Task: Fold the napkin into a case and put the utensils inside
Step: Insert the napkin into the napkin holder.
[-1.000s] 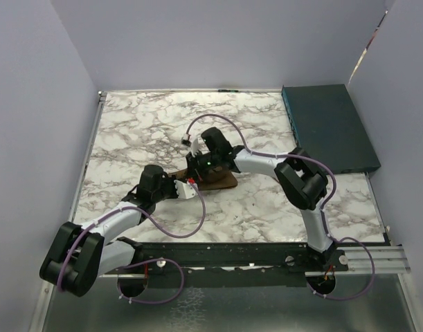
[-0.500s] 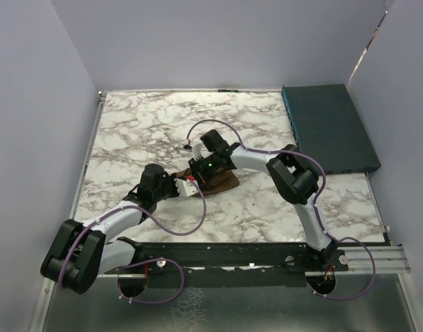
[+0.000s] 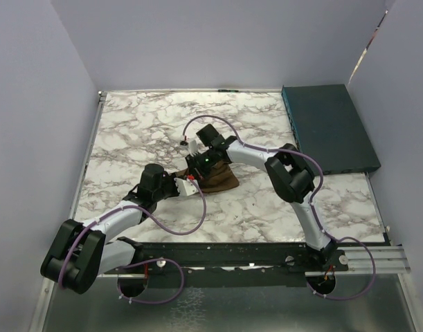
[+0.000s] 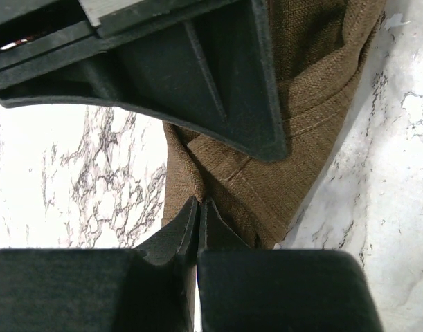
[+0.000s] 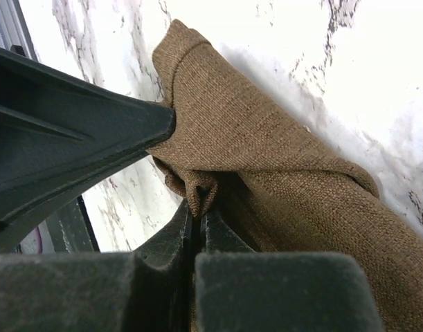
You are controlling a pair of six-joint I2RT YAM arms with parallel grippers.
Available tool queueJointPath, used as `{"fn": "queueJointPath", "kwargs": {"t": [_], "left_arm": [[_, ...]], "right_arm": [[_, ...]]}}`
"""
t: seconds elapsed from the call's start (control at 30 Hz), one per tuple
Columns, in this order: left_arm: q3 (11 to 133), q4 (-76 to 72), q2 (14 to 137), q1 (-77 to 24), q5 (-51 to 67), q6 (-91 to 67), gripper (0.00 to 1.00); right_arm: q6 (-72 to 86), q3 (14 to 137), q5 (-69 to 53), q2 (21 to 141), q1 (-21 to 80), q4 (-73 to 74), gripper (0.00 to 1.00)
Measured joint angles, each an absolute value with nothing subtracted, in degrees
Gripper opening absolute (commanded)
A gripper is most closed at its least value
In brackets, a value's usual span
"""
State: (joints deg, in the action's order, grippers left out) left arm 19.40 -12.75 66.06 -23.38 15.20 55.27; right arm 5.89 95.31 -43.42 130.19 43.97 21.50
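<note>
Here the napkin [image 3: 221,182] lies bunched in a small brown heap near the middle of the marble surface [image 3: 142,124], somewhat nearer the near edge than the far one, and well apart from the left and right edges. Both arms reach in to its left end.

The left gripper [image 4: 198,225] is clenched, its two fingers pressed together with only a thin line between them. In the left wrist view a creased fold of the cloth runs down into that line, so it is pinching the napkin at its edge. Hemmed layers of the cloth overlap just beyond the fingertips, and a dark gripper body crosses above them.

The right gripper [image 5: 197,214] is likewise clenched. In the right wrist view a small puckered tuck of the cloth sits nipped at its fingertips, while the rest of the napkin rises away in a rolled, rounded fold towards the upper left and spreads wider to the right. From above, the two grippers sit just beside each other over the cloth's left end.

A dark teal box [image 3: 329,128] lies flat at the far right corner of the surface, well apart from the napkin.
</note>
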Motion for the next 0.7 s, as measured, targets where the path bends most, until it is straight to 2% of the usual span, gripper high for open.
{"fn": "queueJointPath", "kwargs": {"t": [0.7], "left_arm": [[19.38, -12.36, 64.95, -23.38, 15.2, 56.55, 0.0]], "right_arm": [[6.04, 104.38, -48.18, 137.84, 43.75, 25.82, 0.01]]}}
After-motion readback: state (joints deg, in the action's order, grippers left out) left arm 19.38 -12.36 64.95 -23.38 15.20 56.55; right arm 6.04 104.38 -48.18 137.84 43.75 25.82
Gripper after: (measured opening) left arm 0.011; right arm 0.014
